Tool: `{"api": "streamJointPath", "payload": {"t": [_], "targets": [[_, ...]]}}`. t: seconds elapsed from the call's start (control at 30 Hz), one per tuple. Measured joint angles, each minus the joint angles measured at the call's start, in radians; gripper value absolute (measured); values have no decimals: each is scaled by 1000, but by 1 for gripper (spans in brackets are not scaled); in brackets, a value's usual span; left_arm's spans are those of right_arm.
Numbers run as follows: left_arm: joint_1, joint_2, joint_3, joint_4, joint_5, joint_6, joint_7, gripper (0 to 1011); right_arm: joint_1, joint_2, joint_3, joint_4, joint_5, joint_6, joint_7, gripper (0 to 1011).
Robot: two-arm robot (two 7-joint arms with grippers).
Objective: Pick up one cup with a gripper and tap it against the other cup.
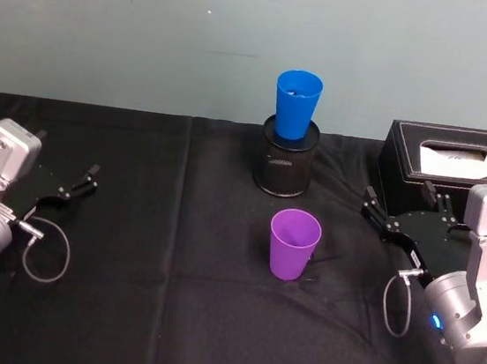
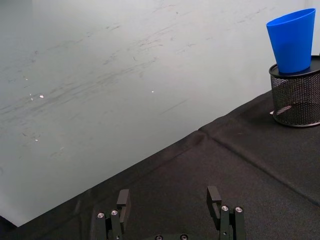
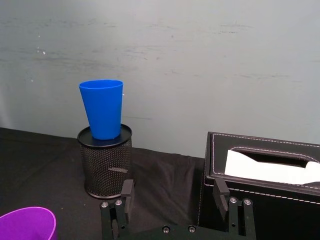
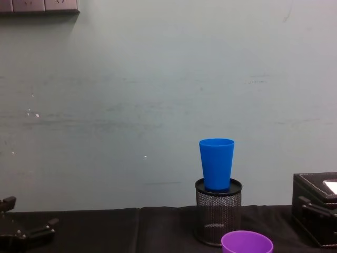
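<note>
The purple cup (image 1: 294,242) stands upright on the black tablecloth (image 1: 165,314), alone near the middle of the table, touched by nothing. Behind it, the blue cup (image 1: 297,104) sits upright on top of a black mesh pen holder (image 1: 285,158) — raised above the purple one and apart from it. The right gripper (image 1: 399,214) is held up above the table at the right side, just in front of a black tissue box (image 1: 450,163), its fingers spread and holding nothing; the purple cup lies to its left, well clear of the fingertips. The left gripper (image 1: 69,187) is parked at the far left of the table — fingers likewise spread, empty.
</note>
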Motion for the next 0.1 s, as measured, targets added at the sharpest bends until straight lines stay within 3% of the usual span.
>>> {"api": "streamJointPath", "payload": {"t": [0.1], "targets": [[0, 0, 0, 0, 0, 0, 0, 1000, 0, 0, 0, 0, 0, 0, 0, 1003]]}}
